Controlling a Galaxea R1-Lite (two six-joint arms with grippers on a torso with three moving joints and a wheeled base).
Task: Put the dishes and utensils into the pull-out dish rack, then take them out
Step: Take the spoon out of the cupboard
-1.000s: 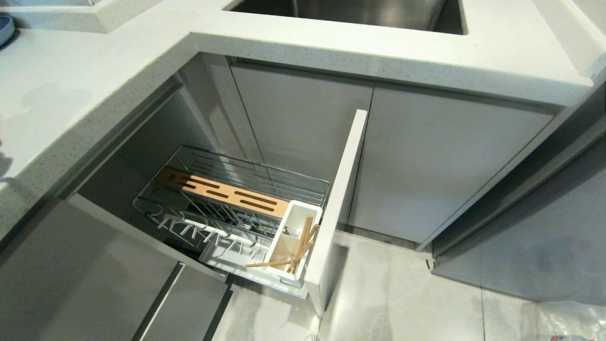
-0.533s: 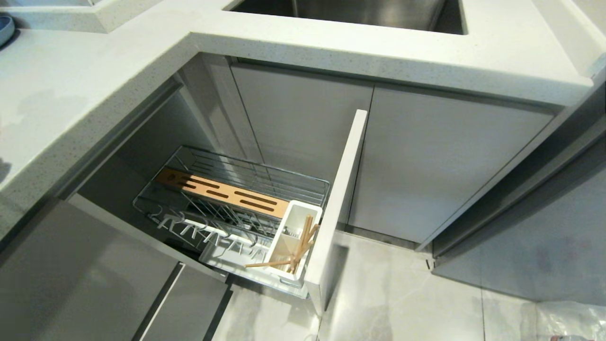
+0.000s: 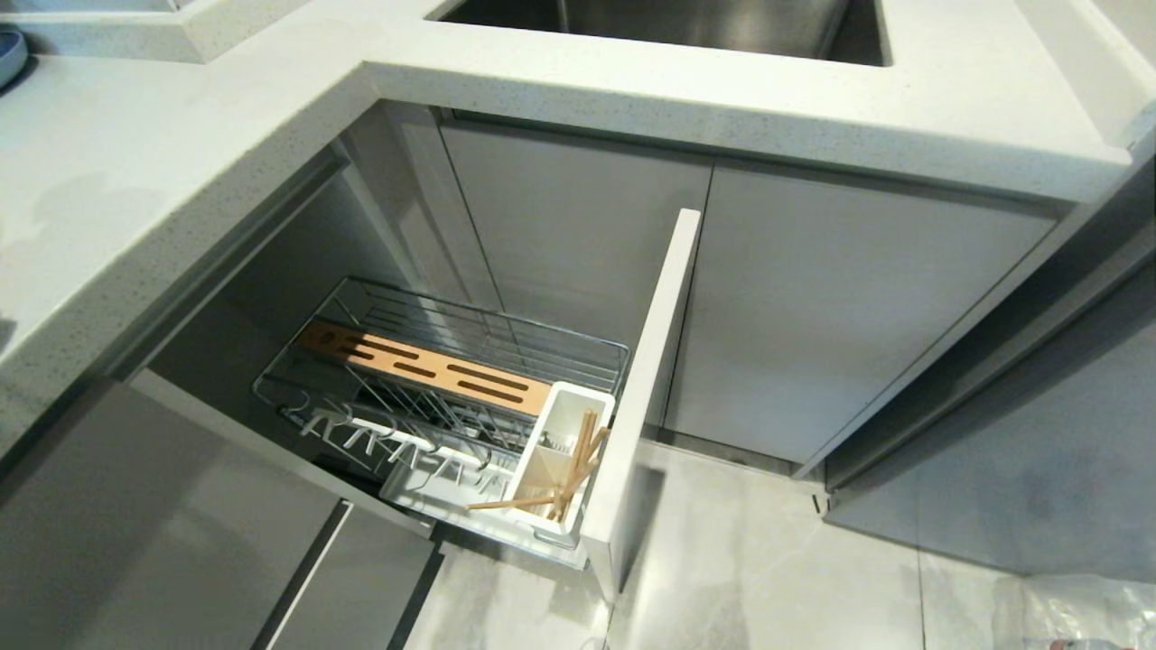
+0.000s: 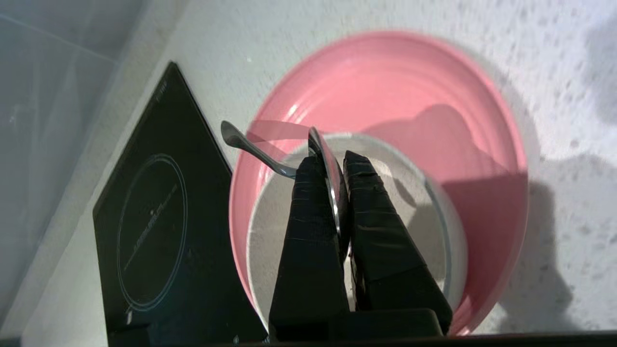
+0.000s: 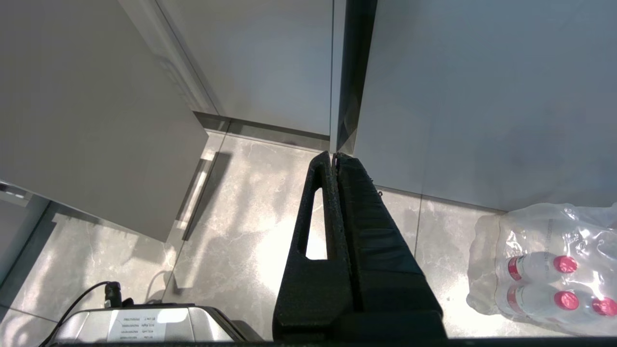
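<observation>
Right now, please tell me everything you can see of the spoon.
The spoon is small, dark grey and shiny, metal by its look. Its bowl stands on edge, clamped between the black fingers of the left end effector. Its thin curved handle sticks out sideways, free. It hangs above an off-white bowl resting inside a pink bowl.

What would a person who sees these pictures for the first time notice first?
The large pink bowl on the speckled counter draws the eye first; a small off-white bowl sits inside it, and the left gripper above has its jaws shut on a dark grey spoon. In the head view, the pull-out dish rack stands open below the counter, with wooden chopsticks leaning in its white utensil cup.
</observation>
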